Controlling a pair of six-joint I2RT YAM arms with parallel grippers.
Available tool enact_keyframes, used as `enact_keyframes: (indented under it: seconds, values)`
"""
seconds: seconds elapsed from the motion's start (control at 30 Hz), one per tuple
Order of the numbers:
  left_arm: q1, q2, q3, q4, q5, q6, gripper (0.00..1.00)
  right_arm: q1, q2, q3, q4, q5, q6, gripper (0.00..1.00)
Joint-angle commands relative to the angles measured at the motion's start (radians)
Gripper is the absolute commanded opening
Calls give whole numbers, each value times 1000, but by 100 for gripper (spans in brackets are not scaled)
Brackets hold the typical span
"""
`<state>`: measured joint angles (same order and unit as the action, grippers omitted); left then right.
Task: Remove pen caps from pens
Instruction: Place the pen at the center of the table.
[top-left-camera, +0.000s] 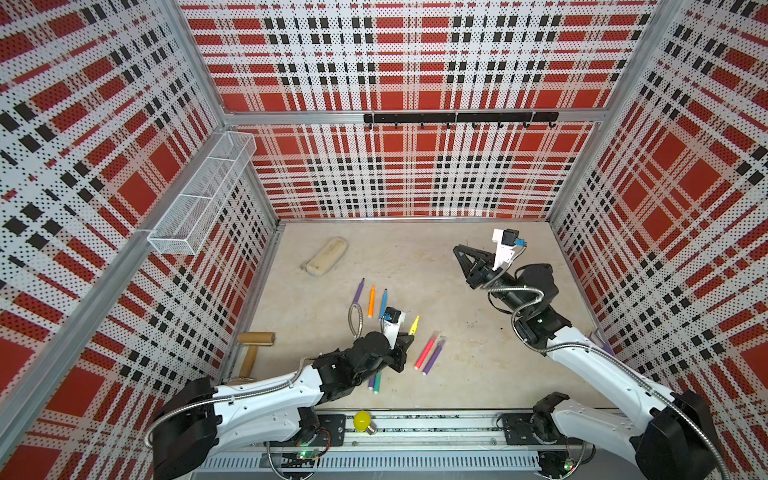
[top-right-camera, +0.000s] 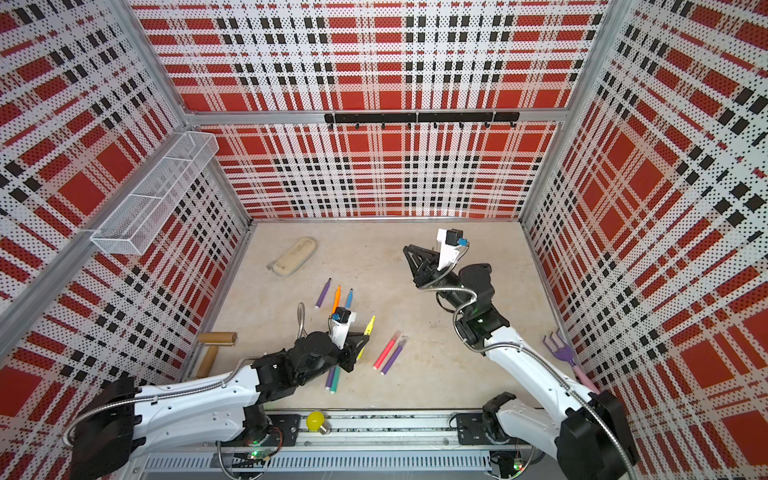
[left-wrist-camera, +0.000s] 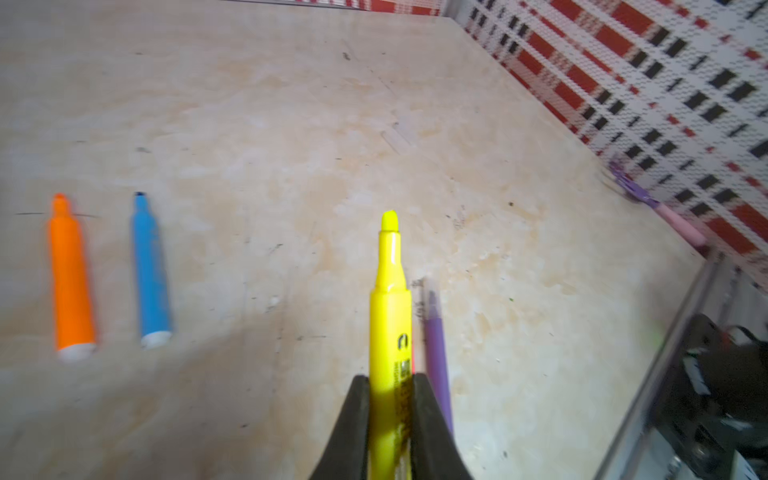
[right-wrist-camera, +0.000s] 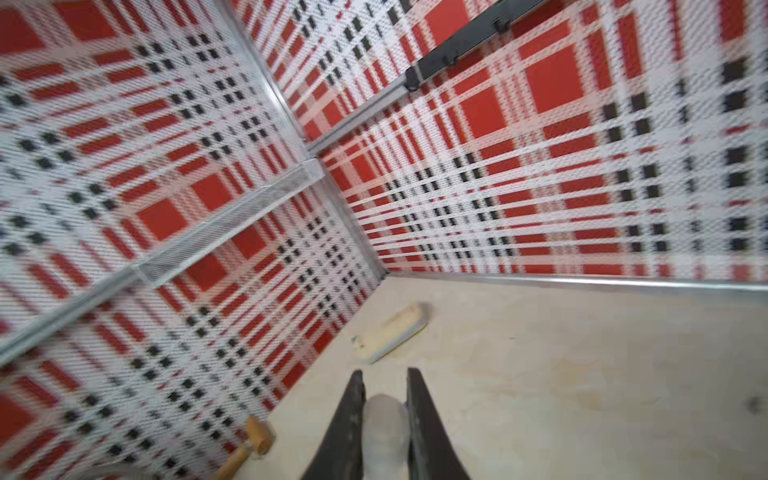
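My left gripper (left-wrist-camera: 390, 380) is shut on the barrel of a yellow pen (left-wrist-camera: 390, 299), whose bare tip points away from the jaws; both top views show the pen (top-left-camera: 414, 325) held low over the table. My right gripper (right-wrist-camera: 384, 374), raised at the back right (top-left-camera: 457, 249), is shut on a pale see-through pen cap (right-wrist-camera: 384, 424). Purple (top-left-camera: 359, 291), orange (top-left-camera: 371, 300) and blue (top-left-camera: 383, 302) pens lie uncapped in a row. A pink pen (top-left-camera: 426, 351) and a purple pen (top-left-camera: 433, 357) lie capped to the right of the left gripper. A purple pen and a teal pen (top-left-camera: 377, 382) lie partly under the left arm.
A beige case (top-left-camera: 325, 256) lies at the back left. A wooden roller (top-left-camera: 253, 345) rests by the left wall, and a purple rake tool (top-right-camera: 559, 347) by the right wall. A yellow bulb (top-left-camera: 362, 420) sits on the front rail. A wire basket (top-left-camera: 199, 195) hangs on the left wall.
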<state>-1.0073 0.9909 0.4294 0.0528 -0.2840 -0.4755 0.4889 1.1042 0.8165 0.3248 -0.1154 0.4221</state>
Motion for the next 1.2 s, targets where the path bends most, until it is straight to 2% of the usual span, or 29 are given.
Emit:
enact_keyframes:
  seconds: [0.0,0.07,0.13,0.27,0.43,0.6,0.7,1.17]
  values:
    - [108,-38,73,-142,-99,-29,4,-1,21,80,-361,311,-252,0]
    - [205,-29,92,-167,-62,-18,4,-1,32,57,-409,416,-306,0]
    - [289,1,101,-152,-5,-3,5,-2,55,47,-448,461,-321,0]
    - [402,132,144,-91,100,33,6,-2,115,53,-461,408,-319,0]
    - [467,332,226,-47,153,75,7,-1,141,61,-468,403,-324,0]
    - [505,497,316,-40,182,109,8,-1,190,90,-514,479,-339,0]
    - [519,552,347,-54,181,117,9,-1,210,74,-467,471,-339,0]
    - [557,646,358,-38,210,130,22,-1,206,68,-450,486,-342,1]
